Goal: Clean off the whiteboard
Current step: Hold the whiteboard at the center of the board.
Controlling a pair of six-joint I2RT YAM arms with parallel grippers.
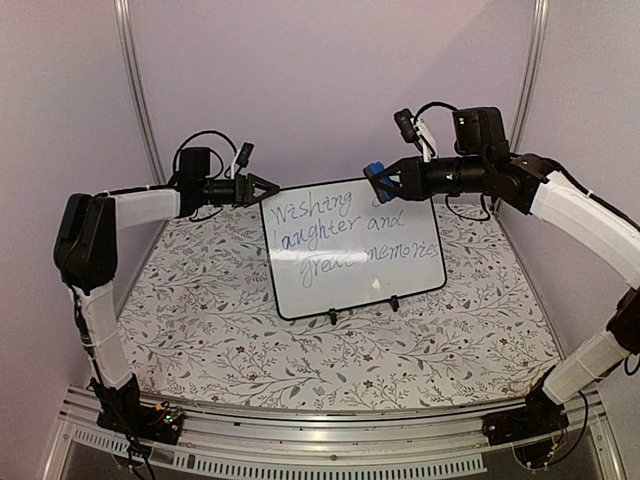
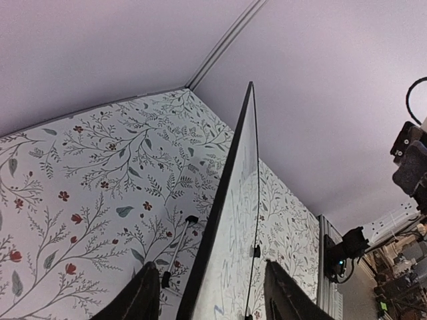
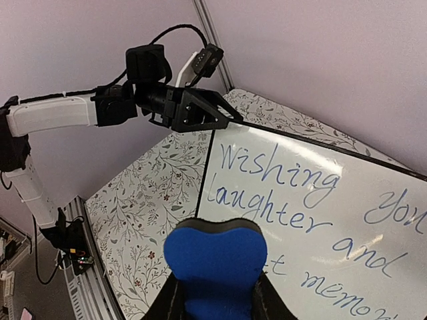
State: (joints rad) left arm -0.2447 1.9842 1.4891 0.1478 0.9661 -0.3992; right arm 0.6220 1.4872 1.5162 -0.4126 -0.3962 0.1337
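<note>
Standing on the desk [image 1: 200, 330], the inscribed whiteboard [image 1: 345, 275] has the left hand [image 1: 265, 187] astride its top-left corner, probably to steady it though I cannot tell if it pinches, while the right hand [image 1: 385, 182] clenches a blue eraser [image 1: 375, 171] at its top edge for wiping.

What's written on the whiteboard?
Blue cursive writing on the whiteboard: "Wishing you laughter and great memories." From the right wrist, the blue eraser in the right gripper covers part of the bottom line.
</note>
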